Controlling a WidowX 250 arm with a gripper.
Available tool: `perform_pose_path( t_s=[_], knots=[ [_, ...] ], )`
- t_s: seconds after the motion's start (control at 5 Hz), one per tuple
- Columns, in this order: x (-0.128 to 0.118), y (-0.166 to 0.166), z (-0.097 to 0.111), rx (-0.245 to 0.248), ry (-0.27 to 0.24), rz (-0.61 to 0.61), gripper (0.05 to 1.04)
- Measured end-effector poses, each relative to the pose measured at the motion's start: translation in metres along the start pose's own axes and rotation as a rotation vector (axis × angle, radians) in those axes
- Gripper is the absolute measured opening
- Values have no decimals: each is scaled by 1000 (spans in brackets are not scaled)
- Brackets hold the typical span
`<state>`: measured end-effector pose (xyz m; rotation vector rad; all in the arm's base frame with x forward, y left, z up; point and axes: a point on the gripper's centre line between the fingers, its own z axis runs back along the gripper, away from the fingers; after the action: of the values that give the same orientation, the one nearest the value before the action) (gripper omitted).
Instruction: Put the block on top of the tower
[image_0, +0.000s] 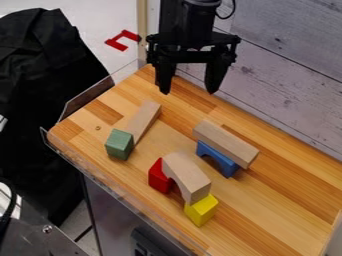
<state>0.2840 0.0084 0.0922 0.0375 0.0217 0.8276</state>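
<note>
"Camera view: where is the gripper (188, 92) being held?"

"Over the far side of the wooden table (280, 200), near the grey wall (294, 65). It is being kept wide open, its fingers being pointed down with only air being held between them."

"And which block is being meant for the tower?"

"That cannot be told. A green cube (119, 144) is being seen left of the middle, at the near end of a plain wooden bar (143, 121); whether it is being held up by that bar cannot be told."

"What is being built up elsewhere?"

"Towards the front, a plain wooden arch (186, 176) is being carried by a red block (159, 176) at one end and a yellow block (202, 210) at the other. Just beside them, to the right, a longer wooden bar (226, 143) is being supported by a blue arch (217, 159)."

"Beyond the table's left side?"

"Black cloth (40, 75) is being seen there."
</note>
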Motion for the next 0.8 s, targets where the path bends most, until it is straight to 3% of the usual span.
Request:
perform_pose_path(
  t_s=[0.2,0.4,0.8],
  knots=[
    [-3,1,-10,24,28,-1,1000],
    [-8,-11,-9,17,47,109,1000],
    [-11,-27,-12,27,14,225,1000]
  ],
)
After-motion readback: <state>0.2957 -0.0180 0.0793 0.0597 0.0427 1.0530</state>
